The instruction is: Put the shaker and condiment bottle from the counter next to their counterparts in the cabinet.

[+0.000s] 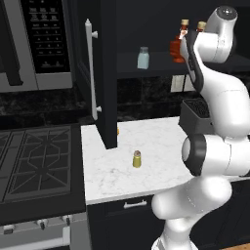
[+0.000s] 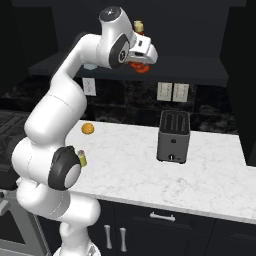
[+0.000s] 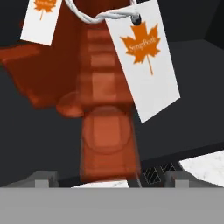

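A red-orange condiment bottle (image 3: 109, 131) with a white maple-leaf tag stands on the dark cabinet shelf (image 1: 161, 66). It sits between the wide-apart fingertips (image 3: 43, 177) of my open gripper (image 3: 109, 177), with gaps on both sides. A matching red-orange bottle (image 3: 39, 83) stands just behind it. Their tan caps (image 1: 184, 23) show beside my wrist. My hand (image 2: 142, 52) reaches into the cabinet. The pale blue-grey shaker (image 1: 143, 57) stands further left on the shelf. The small yellow shaker (image 1: 137, 159) stands upright on the white marble counter (image 1: 156, 146), also seen beside my arm (image 2: 82, 159).
The open cabinet door (image 1: 105, 73) with its long bar handle (image 1: 90, 68) hangs over the counter's left end. A dark toaster (image 2: 173, 136) stands at the back right. A small orange thing (image 2: 88, 128) lies near the wall. The stovetop (image 1: 39, 161) and microwave (image 1: 39, 44) are left.
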You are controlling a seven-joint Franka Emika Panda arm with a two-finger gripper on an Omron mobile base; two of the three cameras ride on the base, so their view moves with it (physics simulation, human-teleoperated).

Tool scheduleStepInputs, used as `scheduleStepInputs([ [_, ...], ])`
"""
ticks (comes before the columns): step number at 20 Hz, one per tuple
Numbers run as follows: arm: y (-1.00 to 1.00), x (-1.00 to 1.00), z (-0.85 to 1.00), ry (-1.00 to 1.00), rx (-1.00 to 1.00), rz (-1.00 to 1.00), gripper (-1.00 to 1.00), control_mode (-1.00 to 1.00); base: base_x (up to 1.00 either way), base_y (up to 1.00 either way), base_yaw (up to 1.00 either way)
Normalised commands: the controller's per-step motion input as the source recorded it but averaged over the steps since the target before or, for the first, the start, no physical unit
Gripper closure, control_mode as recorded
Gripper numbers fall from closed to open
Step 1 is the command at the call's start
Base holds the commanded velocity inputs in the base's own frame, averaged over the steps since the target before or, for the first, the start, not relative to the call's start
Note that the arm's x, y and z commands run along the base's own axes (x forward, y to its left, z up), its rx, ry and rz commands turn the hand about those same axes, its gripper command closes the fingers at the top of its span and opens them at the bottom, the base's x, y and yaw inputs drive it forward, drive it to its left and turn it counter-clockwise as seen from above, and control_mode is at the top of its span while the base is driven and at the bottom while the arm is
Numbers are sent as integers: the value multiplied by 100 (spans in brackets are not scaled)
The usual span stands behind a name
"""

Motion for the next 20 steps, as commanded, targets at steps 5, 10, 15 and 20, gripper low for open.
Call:
scheduleStepInputs([
  [5,0,-55,-4,0,0,0,-100,-100,0,0,0],
  [10,0,-42,0,0,0,0,-100,-100,0,0,0],
  [15,6,-40,0,0,0,0,-100,-100,0,0,0],
  [20,12,-41,0,0,0,0,-100,-100,0,0,0],
])
